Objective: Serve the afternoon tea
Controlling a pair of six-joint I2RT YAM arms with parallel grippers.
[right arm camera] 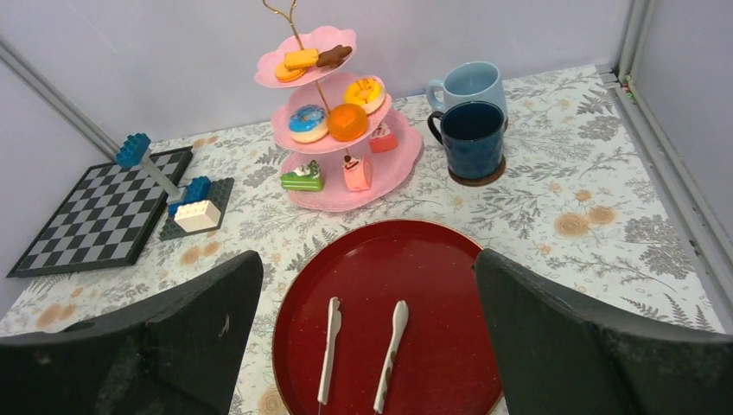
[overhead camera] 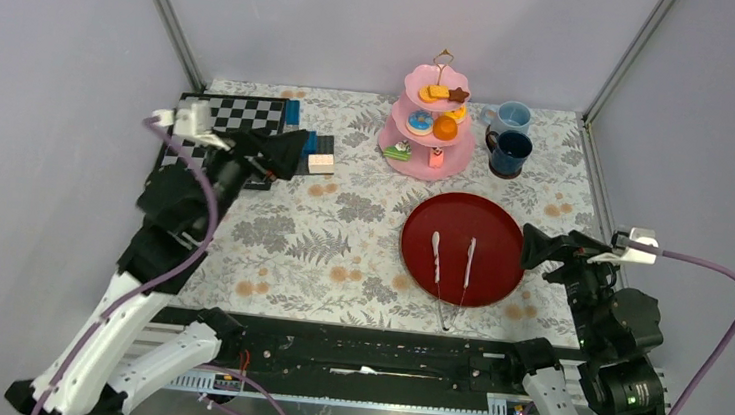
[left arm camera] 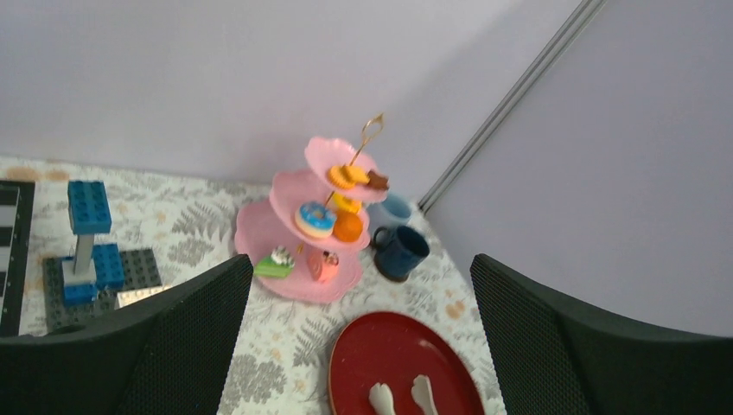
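The big desk (overhead camera: 341, 235) is wearing a leafy cloth. The left end effector (overhead camera: 300, 151) is hanging wide open with nothing in it, and the right end effector (overhead camera: 533, 248) is also gaping open and holding nothing. A chessboard (overhead camera: 236, 116) is lying below and to the left of the left end effector. A dark red tray (overhead camera: 491, 238) is lying right in front of the right end effector. The pink stand (overhead camera: 417, 164) is standing past the tray, far in front of both end effectors. A dark blue cup (right arm camera: 472, 130) is sitting on a brown saucer (right arm camera: 475, 180) to the right of the stand, touching a light blue cup (right arm camera: 467, 84) behind it. White tongs (right arm camera: 328, 346) are resting on the tray. The little toy sweets are sitting on the stand: biscuits (right arm camera: 301, 60) up top, a blue donut (right arm camera: 309, 123) in the middle, a green cake (right arm camera: 302, 177) at the bottom.
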